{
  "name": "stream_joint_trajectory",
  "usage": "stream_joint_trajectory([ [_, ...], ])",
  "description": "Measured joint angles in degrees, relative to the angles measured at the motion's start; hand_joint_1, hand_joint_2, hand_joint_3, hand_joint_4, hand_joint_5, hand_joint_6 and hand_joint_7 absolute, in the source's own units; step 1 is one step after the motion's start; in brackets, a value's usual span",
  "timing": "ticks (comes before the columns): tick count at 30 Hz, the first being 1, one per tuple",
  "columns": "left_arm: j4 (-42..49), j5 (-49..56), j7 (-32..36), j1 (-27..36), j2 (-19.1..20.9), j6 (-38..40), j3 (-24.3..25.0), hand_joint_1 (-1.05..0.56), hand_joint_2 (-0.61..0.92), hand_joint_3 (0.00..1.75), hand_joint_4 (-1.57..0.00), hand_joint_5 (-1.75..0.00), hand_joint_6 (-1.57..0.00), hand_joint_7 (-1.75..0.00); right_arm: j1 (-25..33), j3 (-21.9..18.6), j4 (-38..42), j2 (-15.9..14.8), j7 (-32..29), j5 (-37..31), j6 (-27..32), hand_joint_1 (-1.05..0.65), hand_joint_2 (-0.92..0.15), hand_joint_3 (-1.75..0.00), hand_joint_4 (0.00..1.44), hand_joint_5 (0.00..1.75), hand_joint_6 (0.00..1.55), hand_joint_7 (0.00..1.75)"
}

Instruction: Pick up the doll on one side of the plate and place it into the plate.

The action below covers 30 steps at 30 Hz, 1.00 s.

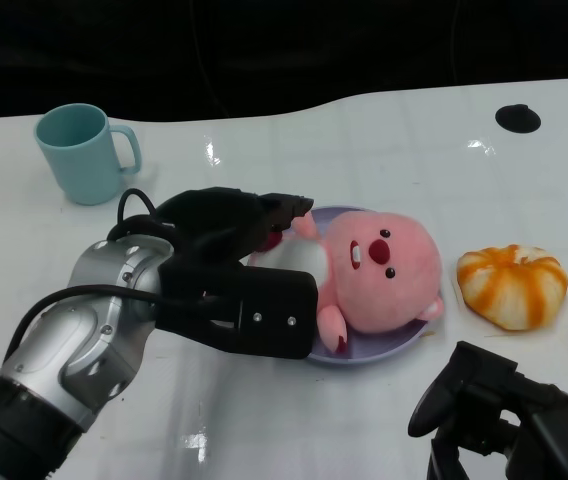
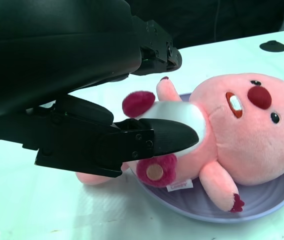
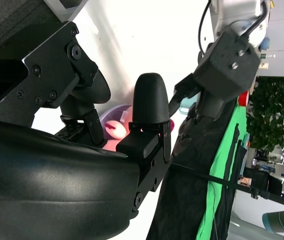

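Head view: pink plush doll (image 1: pixel 379 270) lies mostly inside lavender plate (image 1: pixel 389 350), left hand (image 1: pixel 234 225) fingers spread around its lower body, apparently release step; next, open wider and withdraw; right hand (image 1: pixel 494 405) idle and empty.

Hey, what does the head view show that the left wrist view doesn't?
Only the head view shows the teal mug, the orange-striped pumpkin plush and the right hand, which holds nothing. Only the left wrist view shows the doll's label and the round patch on its foot. Both show the pink doll lying in the purple plate, the left hand around it and a black disc.
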Motion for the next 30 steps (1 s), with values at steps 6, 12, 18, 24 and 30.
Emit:
stream_joint_trajectory([
  [6, -7.34, -2.40, -0.76, 3.50, 3.01, -1.07, 3.96, -0.99, 0.92, 0.51, -0.06, -0.06, -0.08, -0.02, -0.09, -0.16, 0.04, 0.02, 0.00, 0.01, 0.01, 0.06, -0.40, -1.39, 0.72, 1.75, 0.63, 1.53],
  [12, -14.62, -7.88, -0.62, 10.84, 4.45, -2.29, 10.14, -0.81, 0.92, 0.37, -0.13, -0.12, -0.14, -0.04, -0.27, -0.24, 0.07, 0.02, 0.02, 0.01, 0.09, 0.06, -0.41, -1.38, 0.72, 1.75, 0.63, 1.53],
  [18, -19.60, -12.86, 0.89, 18.28, 4.55, -4.44, 15.24, -0.63, 0.92, 0.23, -0.22, -0.20, -0.25, -0.07, -0.32, -0.23, 0.10, 0.01, 0.08, 0.03, 0.08, 0.06, -0.41, -1.38, 0.72, 1.75, 0.63, 1.53],
  [24, -22.46, -21.17, 5.49, 26.42, 1.27, -9.44, 20.97, -0.37, 0.92, 0.09, -0.47, -0.44, -0.50, -0.12, -0.09, 0.09, 0.07, 0.11, 0.04, 0.02, 0.08, 0.06, -0.42, -1.37, 0.72, 1.75, 0.63, 1.52],
  [30, -23.95, -31.03, 7.37, 34.41, -2.76, -13.87, 24.63, -0.17, 0.92, 0.20, -0.65, -0.81, -0.80, -0.17, -0.04, 0.16, -0.05, 0.11, 0.06, 0.05, 0.09, 0.06, -0.43, -1.36, 0.71, 1.75, 0.63, 1.52],
])
